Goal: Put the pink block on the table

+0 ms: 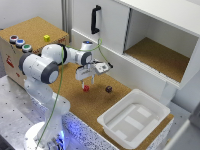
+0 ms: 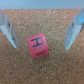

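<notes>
You see the pink block (image 2: pixel 38 46), a small reddish-pink cube with a dark "H" on its upper face, resting flat on the table (image 2: pixel 45 72), a brown cork surface. It sits between the two fingers (image 2: pixel 74 31), touching neither, slightly turned.

Layout of the table (image 1: pixel 95 107) and what stands around it

In the exterior view's middle, the gripper (image 1: pixel 86 77) hangs just above the pink block (image 1: pixel 86 88), which rests on the table; in the wrist view the block (image 2: pixel 38 46) lies between the two fingers (image 2: pixel 74 31), touching neither. A second cube (image 1: pixel 108 89) lies right of it, apart. A tray (image 1: pixel 134 117) fills the lower right, a cabinet (image 1: pixel 160 45) the upper right, and a button box (image 1: pixel 30 37) the upper left, bearing a small cube (image 1: pixel 46 38).
</notes>
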